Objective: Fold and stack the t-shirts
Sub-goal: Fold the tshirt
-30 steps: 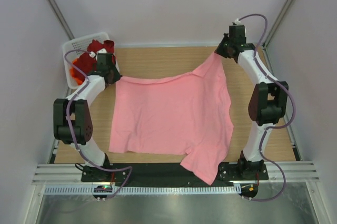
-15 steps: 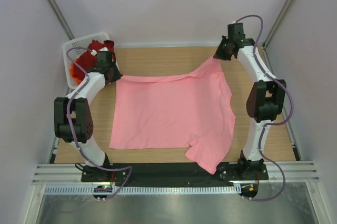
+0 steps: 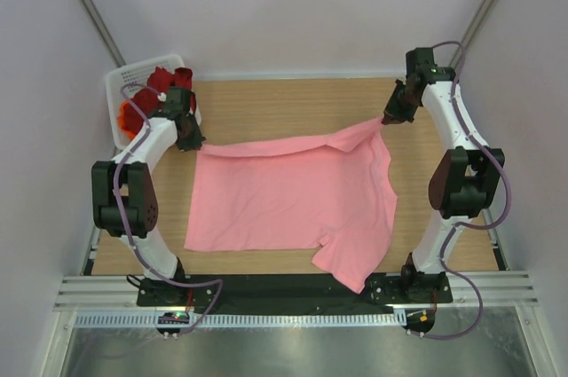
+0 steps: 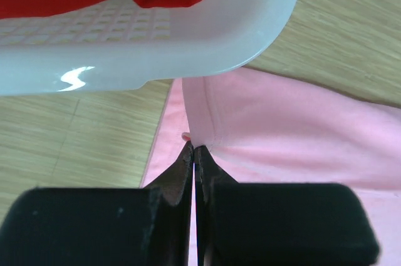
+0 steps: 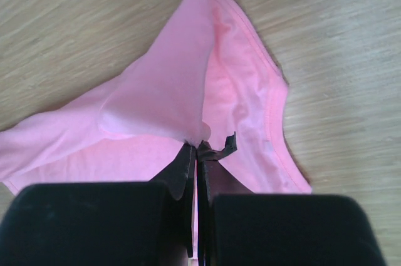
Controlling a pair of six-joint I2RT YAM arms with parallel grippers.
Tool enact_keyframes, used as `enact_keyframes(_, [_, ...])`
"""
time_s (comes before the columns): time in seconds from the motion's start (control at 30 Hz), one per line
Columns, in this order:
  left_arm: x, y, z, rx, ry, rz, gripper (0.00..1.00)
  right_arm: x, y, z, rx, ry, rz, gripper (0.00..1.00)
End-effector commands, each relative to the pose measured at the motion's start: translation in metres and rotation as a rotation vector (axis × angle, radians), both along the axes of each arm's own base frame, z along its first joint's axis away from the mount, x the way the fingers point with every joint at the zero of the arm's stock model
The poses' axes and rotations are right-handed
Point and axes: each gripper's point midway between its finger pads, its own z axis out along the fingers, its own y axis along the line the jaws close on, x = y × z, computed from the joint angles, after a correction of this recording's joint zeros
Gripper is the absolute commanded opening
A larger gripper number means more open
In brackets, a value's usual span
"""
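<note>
The wooden tabletop [image 3: 284, 98] sits inside pale walls, with a black strip [image 3: 266, 286] along its near edge where my two arms are bolted. Across most of the wood lies the light pink t-shirt [image 3: 293, 195], plain soft cloth, mostly flat and with only shallow wrinkles.

My left claw [image 4: 193, 153] is pinched tight on the shirt's far left corner, its fingers pressed together with just a thin fold of pink between them, low and close to the wood. My right claw [image 5: 197, 147] is likewise clamped on the far right corner, where the cloth rises into a small tent-like peak. A stitched hem runs down the edge beside it. Between my two grips the far edge runs as a slightly wavy line.

The shirt's left side lies straight and smooth. The near right part narrows to a point and drapes over the table's near edge onto the black strip.

At the far left corner, just beside my left claw, stands the white mesh basket [image 3: 124, 75]. It holds the dark red t-shirt [image 3: 164, 80] bunched on top and the orange t-shirt [image 3: 127, 118] crumpled beneath.
</note>
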Motion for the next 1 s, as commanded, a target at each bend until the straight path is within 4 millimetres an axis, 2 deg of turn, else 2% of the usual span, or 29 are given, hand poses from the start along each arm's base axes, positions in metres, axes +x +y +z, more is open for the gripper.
enact_keyframes(0.0, [-0.006, 0.015, 0.015, 0.069, 0.034, -0.017, 0.0, -0.027, 0.003, 0.011, 0.009, 0.038, 0.039, 0.01])
enact_keyframes(0.2, [-0.015, 0.015, -0.004, 0.068, 0.109, -0.018, 0.0, -0.051, 0.003, -0.015, 0.016, 0.131, 0.034, 0.01])
enact_keyframes(0.37, [-0.026, 0.02, -0.02, 0.096, 0.161, -0.005, 0.0, -0.061, 0.001, -0.026, 0.002, 0.168, 0.029, 0.01])
enact_keyframes(0.57, [-0.027, 0.022, -0.026, 0.106, 0.19, 0.001, 0.0, -0.065, -0.001, -0.029, -0.002, 0.177, 0.021, 0.01])
enact_keyframes(0.8, [-0.034, 0.022, -0.028, 0.101, 0.217, 0.005, 0.0, -0.07, 0.004, -0.006, 0.027, 0.149, 0.024, 0.01])
enact_keyframes(0.9, [-0.038, 0.022, -0.031, 0.098, 0.226, 0.013, 0.0, -0.074, 0.008, -0.009, 0.052, 0.152, 0.02, 0.01])
enact_keyframes(0.97, [-0.039, 0.022, -0.036, 0.102, 0.234, 0.013, 0.0, -0.082, 0.009, -0.019, 0.056, 0.182, 0.017, 0.01])
